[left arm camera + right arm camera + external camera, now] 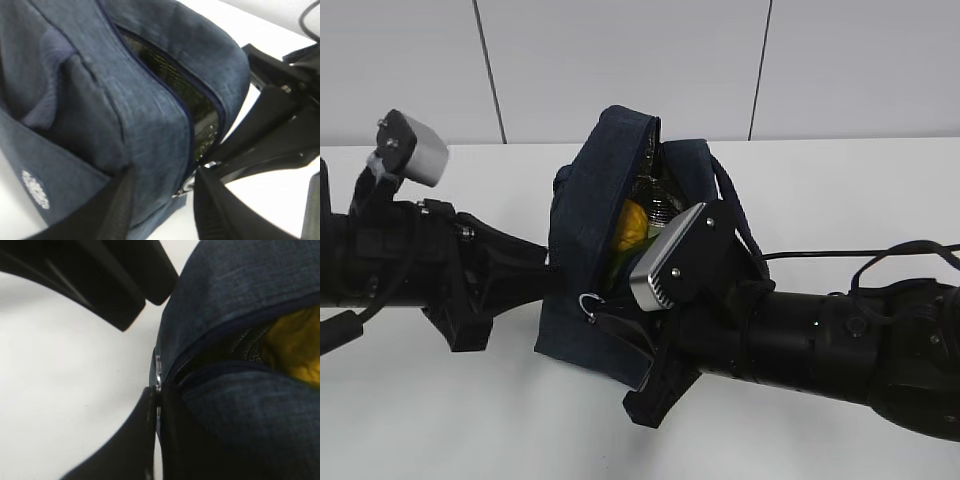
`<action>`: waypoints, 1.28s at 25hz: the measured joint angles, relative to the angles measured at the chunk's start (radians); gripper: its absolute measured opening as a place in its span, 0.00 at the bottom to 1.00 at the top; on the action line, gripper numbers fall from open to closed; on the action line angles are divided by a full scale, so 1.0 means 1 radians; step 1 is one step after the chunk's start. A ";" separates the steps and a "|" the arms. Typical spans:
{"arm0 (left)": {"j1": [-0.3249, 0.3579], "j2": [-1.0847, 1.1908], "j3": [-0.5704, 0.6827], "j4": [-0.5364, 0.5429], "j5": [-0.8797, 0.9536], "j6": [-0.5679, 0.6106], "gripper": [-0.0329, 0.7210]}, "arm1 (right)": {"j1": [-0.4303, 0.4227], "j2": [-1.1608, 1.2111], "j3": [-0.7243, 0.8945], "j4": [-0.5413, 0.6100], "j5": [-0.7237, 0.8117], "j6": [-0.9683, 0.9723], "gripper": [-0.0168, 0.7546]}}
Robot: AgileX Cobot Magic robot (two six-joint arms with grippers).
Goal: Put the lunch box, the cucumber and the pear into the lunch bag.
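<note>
Lunch bag stands on the white surface at centre, between the two arms, its zip partly undone along the top.

Nearest the exterior camera, the right claw sits at the bag's lower front corner, by the metal ring pull. In the right wrist view its fingers are pressed together at the end of the zip; the ring itself cannot be made out between them, so what they pinch cannot be confirmed. The same view shows the pear, yellow, inside the opening.

The left claw meets the bag's left side. In the left wrist view its two fingers stand spread apart at the bag's lower edge, one against the fabric; whether they grip the fabric cannot be told. A small white round logo shows low on that side panel. Dark, glossy contents are visible through the zip gap but cannot be identified there.

Further in, the exterior view shows the pear inside the opening with a green item below it, too obscured to name. The loop handle hangs at the bag's right rear.
</note>
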 joint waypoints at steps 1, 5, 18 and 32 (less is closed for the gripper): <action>0.000 0.014 0.000 0.000 0.009 0.000 0.36 | 0.000 0.000 0.000 0.000 0.000 0.000 0.02; 0.000 0.067 0.000 0.000 0.023 0.000 0.36 | 0.000 0.000 0.000 0.000 0.000 0.000 0.02; 0.000 0.079 -0.008 0.000 -0.030 0.001 0.36 | 0.000 0.000 0.000 0.000 0.000 0.002 0.02; 0.000 0.124 -0.063 0.000 0.004 0.001 0.17 | 0.000 0.000 0.000 0.000 0.000 0.002 0.02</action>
